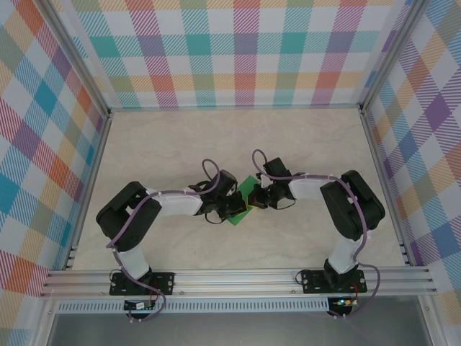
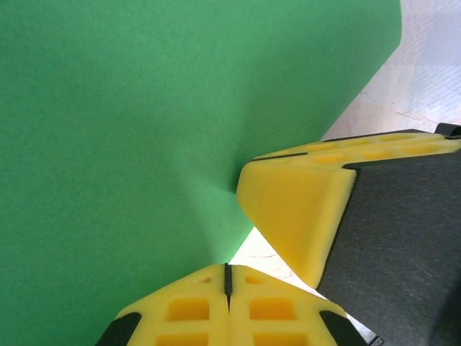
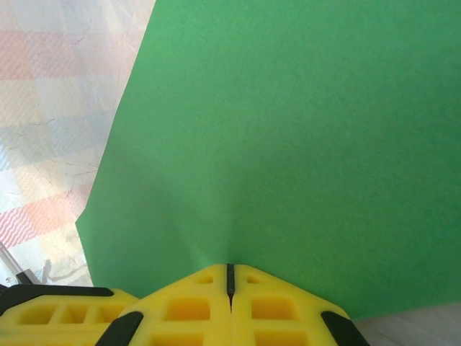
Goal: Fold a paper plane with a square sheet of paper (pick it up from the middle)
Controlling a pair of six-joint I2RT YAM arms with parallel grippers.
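Walls [image 1: 245, 50] of plaid ring table [image 1: 216, 137]; left fingers [image 2: 238, 280], right fingers [image 3: 238, 280] clench the square sheet of paper [image 2: 108, 144].

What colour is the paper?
The paper is bright green, clearest in the right wrist view.

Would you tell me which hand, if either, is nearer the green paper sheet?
Neither: left hand is shut on the green paper sheet from its left, right hand from its right.

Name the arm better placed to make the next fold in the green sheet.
Right, narrowly. Both grippers are shut on the square sheet of paper side by side. The right gripper has the sheet spreading unblocked ahead of its fingers; the left gripper has the right's finger crowding its view.
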